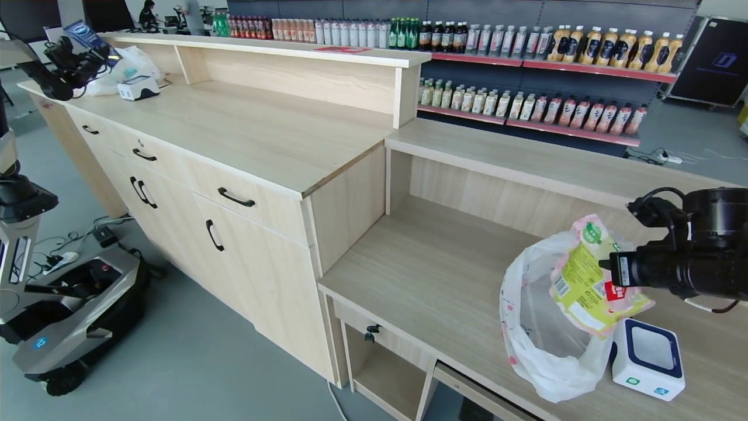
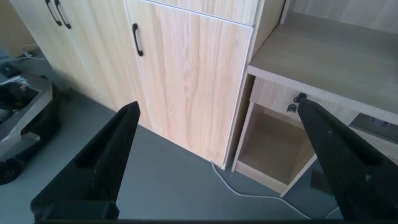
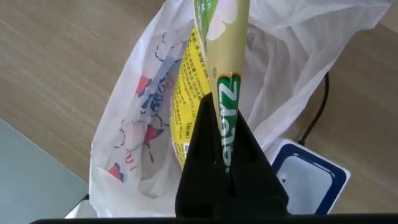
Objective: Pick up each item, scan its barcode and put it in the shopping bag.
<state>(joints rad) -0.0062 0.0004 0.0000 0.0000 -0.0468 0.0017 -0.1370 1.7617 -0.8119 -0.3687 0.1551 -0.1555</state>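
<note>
My right gripper [image 1: 610, 266] is shut on a yellow-green and pink snack packet [image 1: 584, 280], which hangs edge-down over the mouth of the white shopping bag [image 1: 537, 339] on the low wooden counter [image 1: 432, 263]. A white and blue barcode scanner [image 1: 647, 356] stands just right of the bag. In the right wrist view the black fingers [image 3: 205, 155] pinch the packet [image 3: 221, 37] above the bag [image 3: 143, 112], with the scanner [image 3: 305, 180] beside it. My left gripper [image 2: 217, 106] is open and holds nothing, held high in front of the cabinet doors [image 2: 186, 74].
A taller counter [image 1: 234, 128] with drawers and black handles runs to the left. Shelves of bottles [image 1: 526, 52] line the back wall. Another bag and scanner [image 1: 137, 88] sit at its far end. Under the low counter is an open cubby [image 2: 273, 143].
</note>
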